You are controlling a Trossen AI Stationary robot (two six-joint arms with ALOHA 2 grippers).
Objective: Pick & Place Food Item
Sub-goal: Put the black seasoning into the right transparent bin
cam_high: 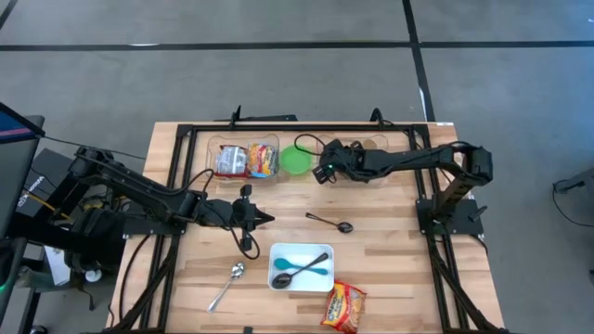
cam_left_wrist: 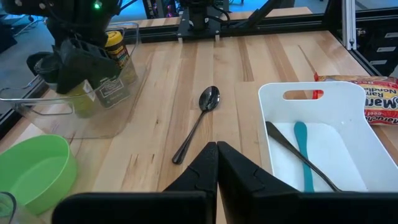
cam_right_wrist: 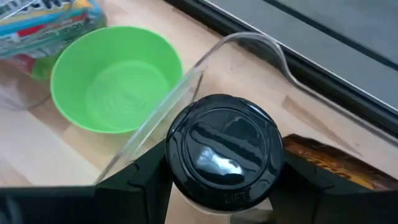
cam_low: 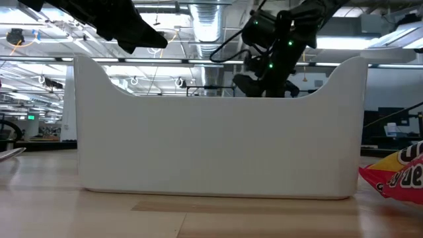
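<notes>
A jar with a black lid [cam_right_wrist: 224, 146], pale yellow contents and a label [cam_left_wrist: 102, 90] sits in my right gripper [cam_right_wrist: 224, 180], which is part open around its lid. The jar is at the clear bin [cam_left_wrist: 81, 121] right of the green bowl [cam_high: 297, 160]. Its lower part shows through the bin's wall. A yellow-lidded jar [cam_left_wrist: 116, 45] stands in the same bin. Another clear bin [cam_high: 246, 160] left of the bowl holds food packets. My left gripper [cam_left_wrist: 216, 149] hovers shut above the table's middle [cam_high: 264, 219] and holds nothing. My right gripper pinches the jar at its black lid [cam_right_wrist: 180, 155], one finger [cam_right_wrist: 146, 177] on each side. The fingers slant down from the table's right side. The jar hangs upright below them, inside the clear bin's wall. Whether its base rests on the bin's floor cannot be told.
A black spoon [cam_high: 329, 222] lies on the wood in front of my left gripper. A white tray [cam_high: 302, 267] near the front holds a teal spoon and a dark one. A silver spoon [cam_high: 227, 283] lies to its left and a ramen packet [cam_high: 344, 306] to its right.
</notes>
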